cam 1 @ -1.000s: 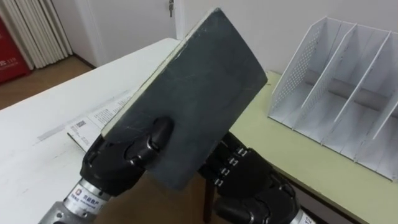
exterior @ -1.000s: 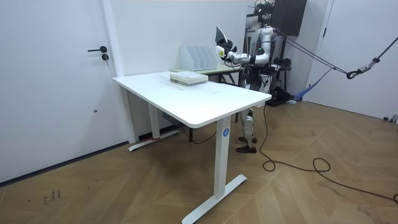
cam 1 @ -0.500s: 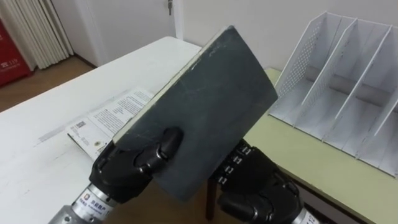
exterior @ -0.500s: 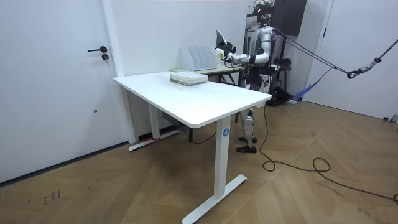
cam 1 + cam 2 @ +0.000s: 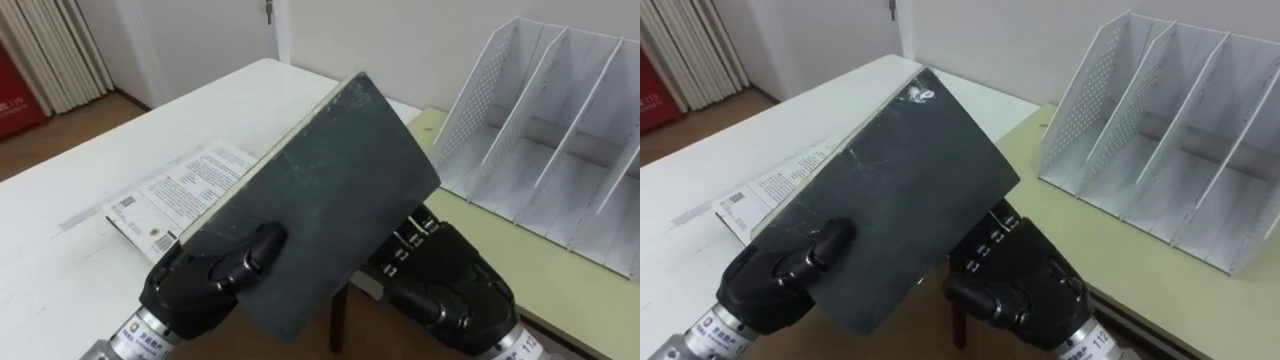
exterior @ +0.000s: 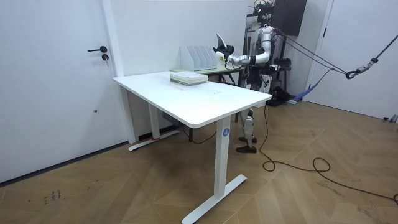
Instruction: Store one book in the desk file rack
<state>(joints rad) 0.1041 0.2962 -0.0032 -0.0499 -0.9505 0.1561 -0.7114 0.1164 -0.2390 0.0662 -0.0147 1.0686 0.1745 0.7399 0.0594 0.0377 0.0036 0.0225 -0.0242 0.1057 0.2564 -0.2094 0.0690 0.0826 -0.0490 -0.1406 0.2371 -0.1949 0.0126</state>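
Note:
A dark grey book (image 5: 330,200) is held up at a slant in front of me, its top corner toward the white file rack (image 5: 560,150). My left hand (image 5: 200,285) grips its lower end, thumb pressed on the cover. My right hand (image 5: 450,290) sits against the book's underside at the lower right. The rack stands with open slots on a pale green desk (image 5: 500,255), right of and beyond the book. From the room view, the book (image 6: 219,45) is raised just beside the rack (image 6: 198,57).
A second book with a printed white cover (image 5: 175,195) lies on the white table (image 5: 60,250) at my left. A narrow gap separates the white table from the green desk. A wall stands close behind the rack.
The book has shifted a little toward the rack and its top corner has dropped. My right hand has slid to the right under it.

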